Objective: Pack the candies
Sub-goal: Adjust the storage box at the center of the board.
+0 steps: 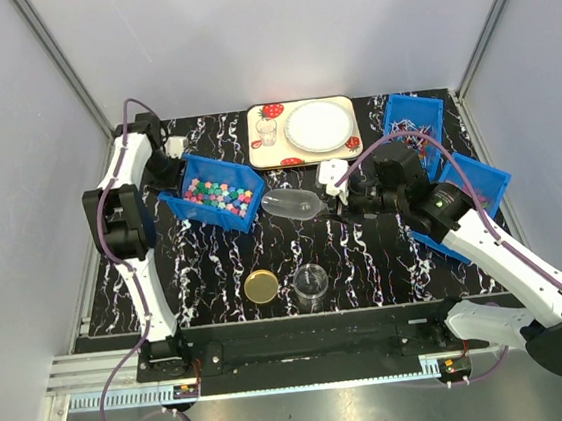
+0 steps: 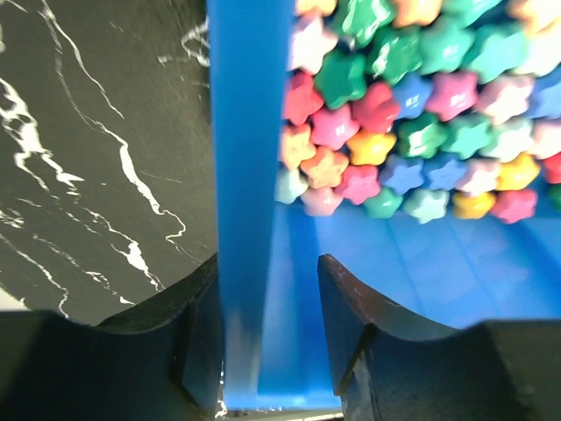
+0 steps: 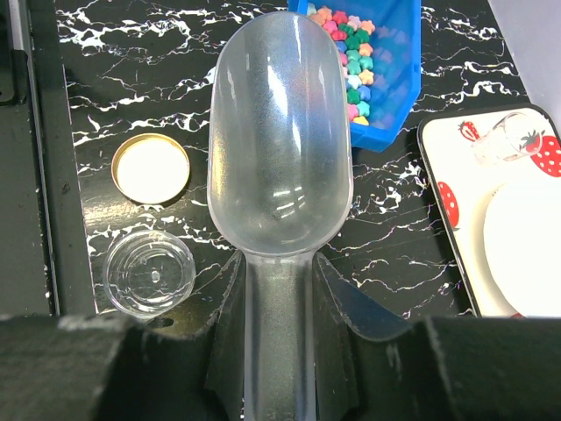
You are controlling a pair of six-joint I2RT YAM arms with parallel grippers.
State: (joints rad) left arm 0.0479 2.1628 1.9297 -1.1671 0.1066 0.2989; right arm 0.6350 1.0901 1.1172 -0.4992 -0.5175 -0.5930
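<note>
The candies [image 1: 217, 192] are star-shaped sweets in mixed bright colours, piled in a blue bin [image 1: 185, 208] at the left. My left gripper [image 1: 171, 170] sits at the bin's near-left corner. In the left wrist view its fingers [image 2: 202, 298] straddle the bin's wall [image 2: 250, 175], one inside and one outside, with the candies [image 2: 412, 114] just beyond. My right gripper [image 3: 278, 263] is shut on the handle of a clear plastic scoop [image 3: 279, 149], which is empty. The scoop [image 1: 296, 205] hovers mid-table, its bowl pointing toward the bin [image 3: 399, 79] and its candies [image 3: 355, 53].
A clear round jar [image 1: 311, 283] and a gold lid [image 1: 262, 286] lie near the front edge. A strawberry-print tray [image 1: 257, 153] at the back holds a white plate and a small glass. Two more blue bins [image 1: 414, 121] [image 1: 479, 185] stand at the right, behind the right arm.
</note>
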